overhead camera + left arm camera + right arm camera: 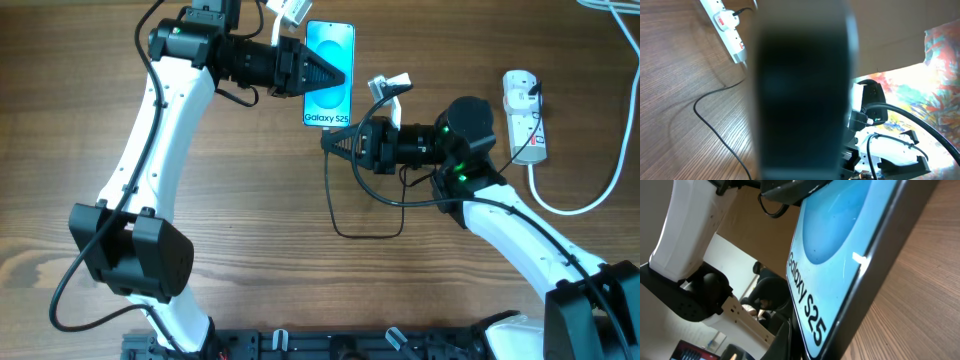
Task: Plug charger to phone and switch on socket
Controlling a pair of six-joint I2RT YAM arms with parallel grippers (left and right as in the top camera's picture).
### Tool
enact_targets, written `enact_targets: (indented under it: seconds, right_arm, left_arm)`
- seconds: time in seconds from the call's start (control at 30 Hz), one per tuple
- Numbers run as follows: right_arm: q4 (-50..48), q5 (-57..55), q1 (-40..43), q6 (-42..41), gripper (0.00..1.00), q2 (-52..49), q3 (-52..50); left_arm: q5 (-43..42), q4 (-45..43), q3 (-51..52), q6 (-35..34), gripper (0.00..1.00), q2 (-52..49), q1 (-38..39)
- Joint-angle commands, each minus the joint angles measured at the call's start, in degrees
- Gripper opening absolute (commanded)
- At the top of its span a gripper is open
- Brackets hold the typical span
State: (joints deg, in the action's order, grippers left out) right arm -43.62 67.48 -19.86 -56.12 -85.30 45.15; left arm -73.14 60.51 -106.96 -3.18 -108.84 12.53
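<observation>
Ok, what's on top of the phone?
The left gripper, black jaws shut, overlaps the teal-screened flat smartphone from its left edge, hiding that patch of screen; contact cannot be seen.

1. One phone, near the far edge of the table.
2. One charger, a thin black cable held up by the right gripper at the phone's bottom edge.
3. One socket, a white strip close to the far right corner.
4. One thick white lead, looping along the right edge.
5. Two robot arms: left arm and right arm.
</observation>
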Motion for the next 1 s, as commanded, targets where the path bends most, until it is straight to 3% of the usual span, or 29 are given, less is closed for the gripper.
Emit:
enact_targets:
  seconds: [0.0,0.57,0.77,0.97]
  right_arm:
    - [-1.8,-7.1,0.7,-0.5,0.04,-0.8,1.3]
    - [-3.5,-9.1,0.8,-2.5,0.04,-0.8,1.3]
    - [-2.6,-6.7,0.8,-2.3,0.16,-0.8,1.3]
    - [-2.6,-5.7,0.8,-2.4,0.20,-0.8,1.3]
  left_arm:
    - [-2.4,1.6,0.1,1.5,0.04,1.2,3.0]
    - [-0.2,1.4,0.1,1.5,0.04,1.2,6.7]
    - [-0.2,1.5,0.1,1.5,0.04,1.2,5.7]
    - [-0.2,1.4,0.1,1.5,0.04,1.2,5.6]
